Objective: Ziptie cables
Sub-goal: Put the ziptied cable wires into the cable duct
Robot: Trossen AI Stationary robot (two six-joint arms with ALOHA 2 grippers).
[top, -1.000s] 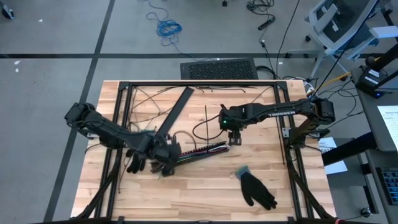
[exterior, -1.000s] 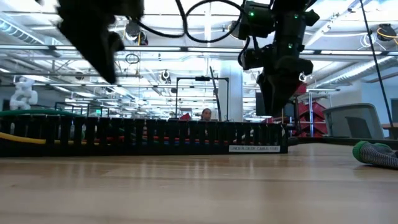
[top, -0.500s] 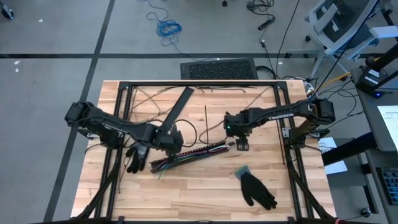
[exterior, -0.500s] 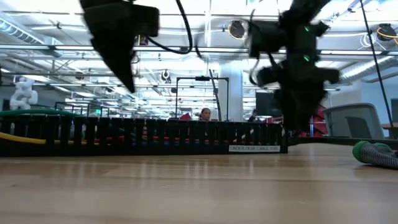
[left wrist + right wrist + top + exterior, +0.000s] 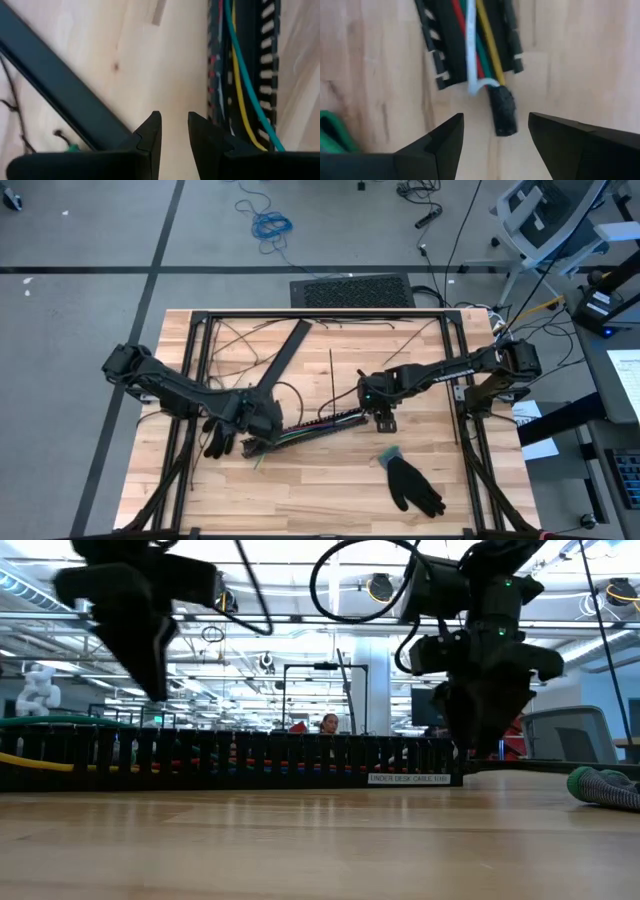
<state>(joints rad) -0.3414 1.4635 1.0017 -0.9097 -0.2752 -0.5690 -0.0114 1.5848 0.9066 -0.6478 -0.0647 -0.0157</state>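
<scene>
In the black slotted strip [image 5: 318,424] on the tabletop [image 5: 330,485] lie the cables [image 5: 475,45], loose, with no tie on them yet. At one end of the strip the right gripper [image 5: 492,137] hangs half open, holding nothing. At the other end the left gripper [image 5: 174,131], nearly closed, holds nothing.

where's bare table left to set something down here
Bare wood lies along the near edge of the table, left of the black glove. The middle is crowded: the cables in the slotted strip, with the left hand and right hand over its ends.
</scene>
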